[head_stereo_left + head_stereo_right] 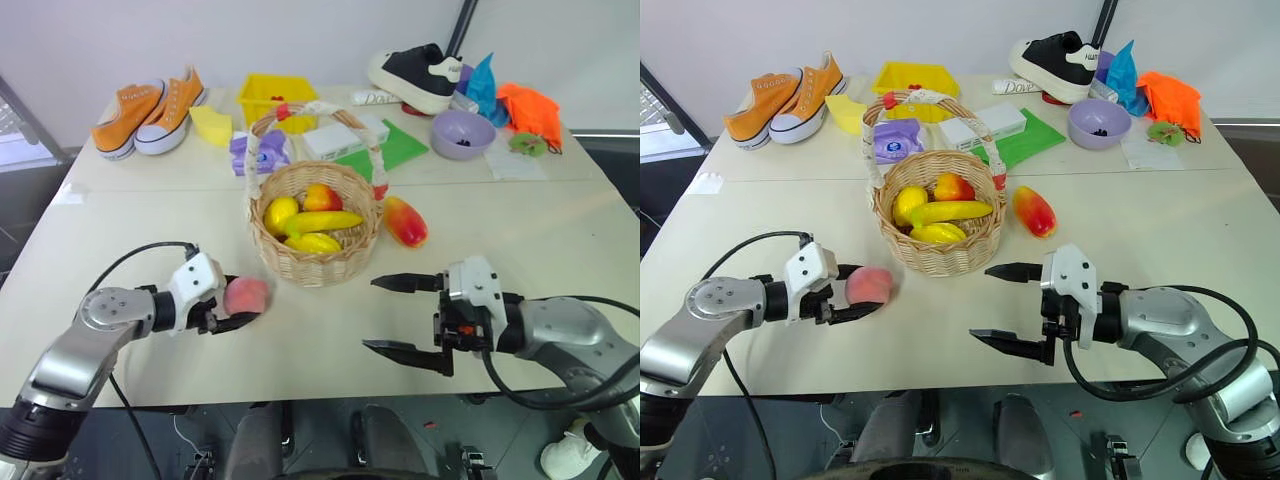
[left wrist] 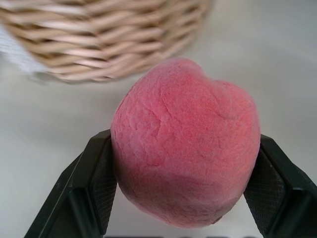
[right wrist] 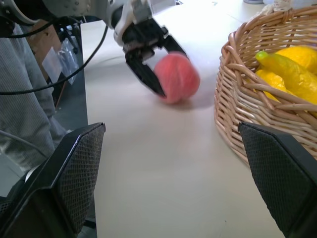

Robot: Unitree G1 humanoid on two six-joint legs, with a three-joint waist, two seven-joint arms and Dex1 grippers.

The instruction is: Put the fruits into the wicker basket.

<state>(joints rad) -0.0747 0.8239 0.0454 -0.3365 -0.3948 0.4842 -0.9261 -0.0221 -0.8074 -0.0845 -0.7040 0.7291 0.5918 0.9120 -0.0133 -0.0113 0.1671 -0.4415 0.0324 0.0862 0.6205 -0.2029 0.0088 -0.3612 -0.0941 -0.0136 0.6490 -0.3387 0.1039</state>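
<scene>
The pink-orange peach (image 1: pixel 246 296) sits at table level, in front and to the left of the wicker basket (image 1: pixel 315 265). My left gripper (image 1: pixel 244 306) is shut on the peach, one black finger (image 2: pixel 91 191) pressed against each side. Inside the basket lie a lemon (image 1: pixel 279 212), an apple (image 1: pixel 320 197) and a banana (image 1: pixel 322 222). The red-and-yellow mango (image 1: pixel 405 221) rests on the table just right of the basket. My right gripper (image 1: pixel 372 314) is open and holds nothing. It stands in front and to the right of the basket, pointing toward the peach (image 3: pixel 177 77).
Along the back of the table are orange sneakers (image 1: pixel 150 110), a yellow sponge wedge (image 1: pixel 212 125), a yellow bin (image 1: pixel 274 98), a white box (image 1: pixel 335 138) on a green sheet, a purple bowl (image 1: pixel 462 133), a black shoe (image 1: pixel 418 75) and an orange cloth (image 1: pixel 530 108).
</scene>
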